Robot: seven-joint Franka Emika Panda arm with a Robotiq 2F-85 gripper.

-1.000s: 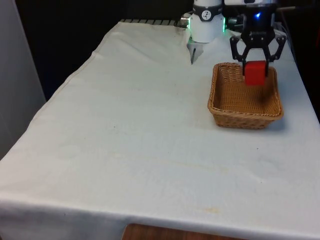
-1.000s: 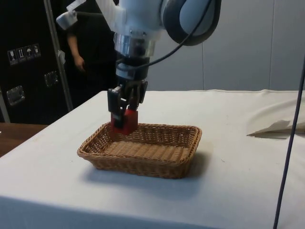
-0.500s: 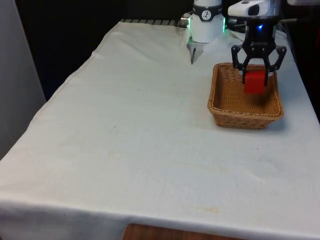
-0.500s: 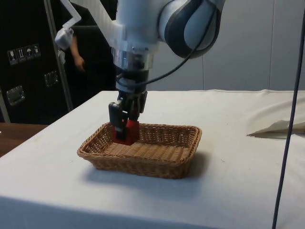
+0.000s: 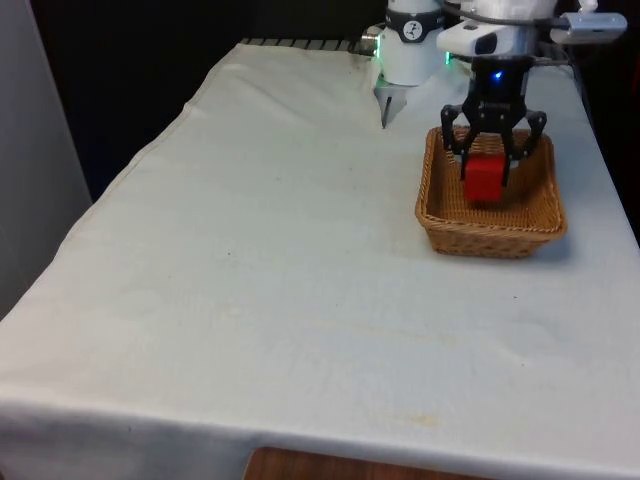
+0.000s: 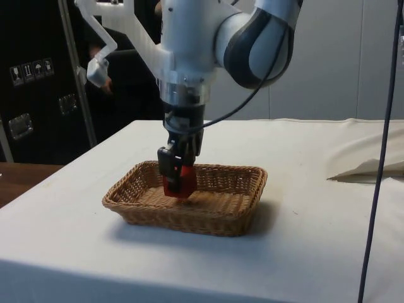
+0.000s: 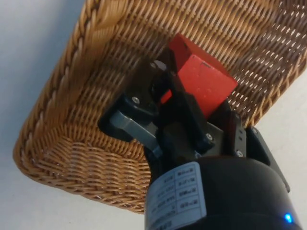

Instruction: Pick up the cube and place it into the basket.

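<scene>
Front view: the jaws [image 5: 486, 165] are closed on the red cube [image 5: 483, 180], gripping it by two opposite sides. They hold it low inside the wicker basket [image 5: 440, 215], which sits directly beneath them on the white-clothed bench [image 5: 280, 270]. Side view: the cube [image 6: 179, 183] hangs below the rim of the basket [image 6: 233, 218]; whether it touches the woven floor cannot be told.
</scene>
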